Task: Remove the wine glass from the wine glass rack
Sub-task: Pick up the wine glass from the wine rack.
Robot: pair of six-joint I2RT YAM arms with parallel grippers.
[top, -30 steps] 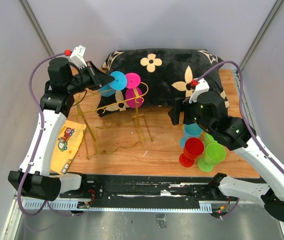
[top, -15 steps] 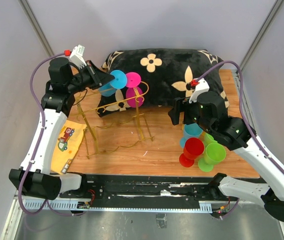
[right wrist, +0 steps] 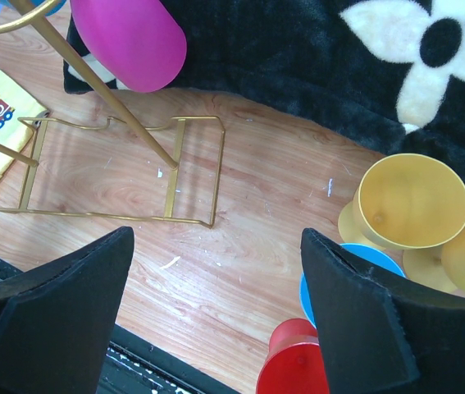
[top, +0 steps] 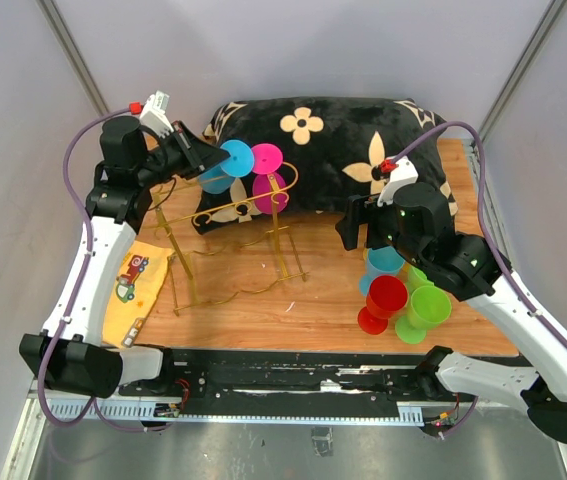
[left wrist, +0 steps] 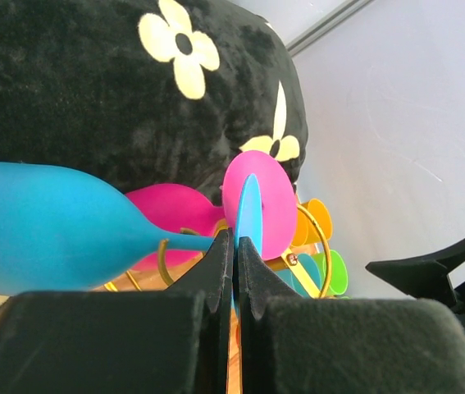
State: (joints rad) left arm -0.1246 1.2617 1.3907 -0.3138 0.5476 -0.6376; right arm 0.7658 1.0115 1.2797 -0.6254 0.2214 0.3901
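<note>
From the overhead camera, my left gripper [top: 199,160] was pressed together on the blue wine glass [top: 225,165], which lay just beyond its fingertips at the top of the wine glass rack [top: 231,212]. The glass looked level with the upper rails, so I judged the grab made and the lift-off not yet done. One pink glass [top: 266,162] hung just past it on the same rails. My right gripper [top: 355,232] hovered spread wide and empty, well apart from the rack, with a red glass [top: 387,297] and other coloured ones standing just below and behind it — whether those came off this rack I could not say.

The left wrist camera showed the fingers [left wrist: 216,271] pinching the thin blue foot edge-on, with the bowl off to their left and a pink foot [left wrist: 269,205] just behind. A gold loop of the rack passed under the stem. The pads hid the spot where foot meets rail, so I could not tell whether the glass was resting on the wire or already clear of it.

At the right wrist the jaws stood apart with nothing between them but bare wood and the rack's base frame ahead-left. A magenta bowl [right wrist: 129,41] hung further ahead and a yellow glass [right wrist: 412,203] stood ahead-right. A sliver of the blue glass showed at the top left edge of this view.
</note>
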